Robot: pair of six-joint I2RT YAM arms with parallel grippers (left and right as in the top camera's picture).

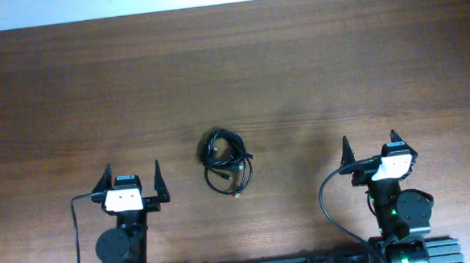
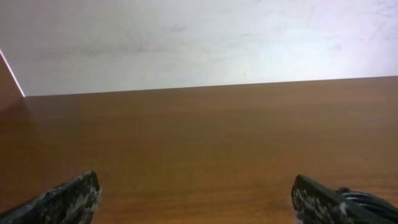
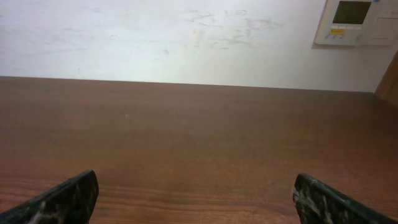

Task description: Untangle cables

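Observation:
The cables (image 1: 226, 159) lie as a small knotted black coil on the wooden table, between the two arms and a little ahead of them. A bit of the coil shows at the lower right edge of the left wrist view (image 2: 372, 199). My left gripper (image 1: 131, 177) is open and empty, to the left of the coil and apart from it; its fingertips frame bare wood (image 2: 196, 193). My right gripper (image 1: 371, 146) is open and empty, to the right of the coil, over bare wood (image 3: 196, 193). The coil is out of the right wrist view.
The brown wooden table (image 1: 232, 75) stretches to a white wall at the back. A wall panel (image 3: 351, 18) hangs at the upper right of the right wrist view. Thick black arm wires (image 1: 328, 207) loop near each arm's base.

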